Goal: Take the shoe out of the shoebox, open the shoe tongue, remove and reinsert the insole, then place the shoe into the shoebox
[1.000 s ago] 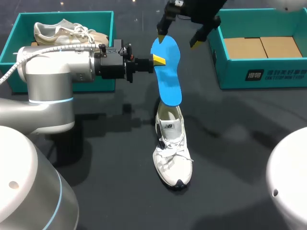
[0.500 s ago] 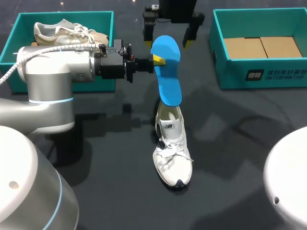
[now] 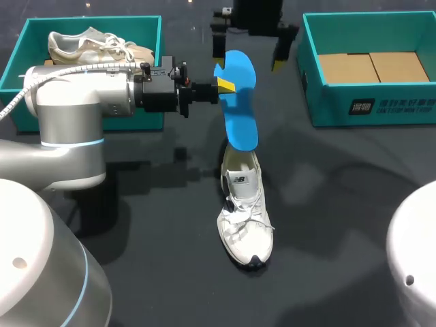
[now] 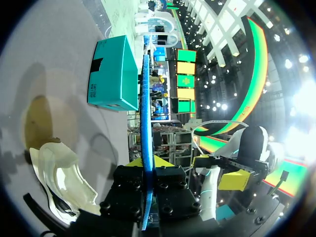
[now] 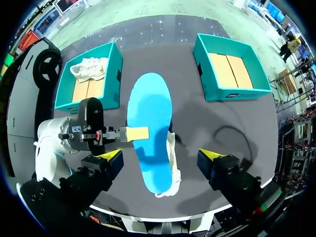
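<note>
Left gripper pinching side edge of blue insole, holding it in air over heel end of white shoe. Shoe lies on dark table between two teal boxes. Right gripper above insole, jaws spread wide, gripping nothing. Left box holds second shoe. Right box shows cardboard floor.

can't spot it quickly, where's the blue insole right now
Head view, middle: the insole is pinched in the left end effector, over the white shoe's heel.
</note>
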